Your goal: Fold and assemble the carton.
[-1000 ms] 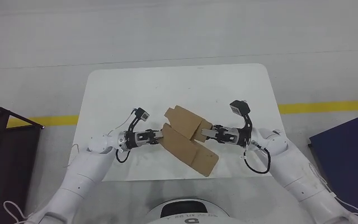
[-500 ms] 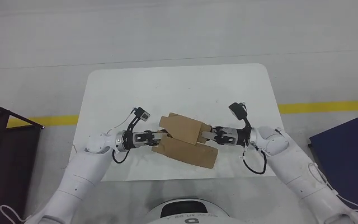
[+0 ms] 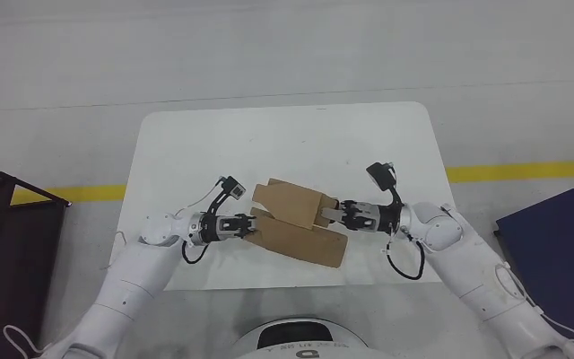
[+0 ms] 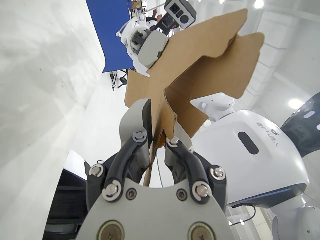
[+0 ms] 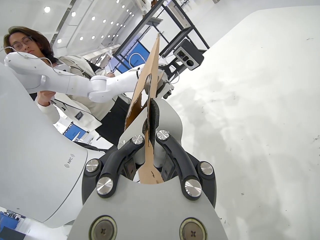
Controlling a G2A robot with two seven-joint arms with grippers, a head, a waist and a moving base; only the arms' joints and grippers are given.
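A brown cardboard carton [image 3: 296, 223], partly folded with loose flaps, is held above the white table [image 3: 179, 153] between both arms. My left gripper [image 3: 249, 224] is shut on the carton's left edge; the left wrist view shows the carton [image 4: 200, 76] rising from between its fingers [image 4: 140, 123]. From the other side my right gripper [image 3: 330, 215] is shut on the right end; in the right wrist view the carton [image 5: 147, 81] stands edge-on, clamped in the gripper [image 5: 150, 116].
A yellow line [image 3: 511, 170] runs across the floor on both sides of the table. A dark rack [image 3: 22, 242] stands off the table's left, a blue panel [image 3: 538, 242] off its right. The table's far half is bare.
The carton has swung from a steep diagonal to lie more level. Both grippers keep their hold, and the left one has dropped slightly toward the table's front.
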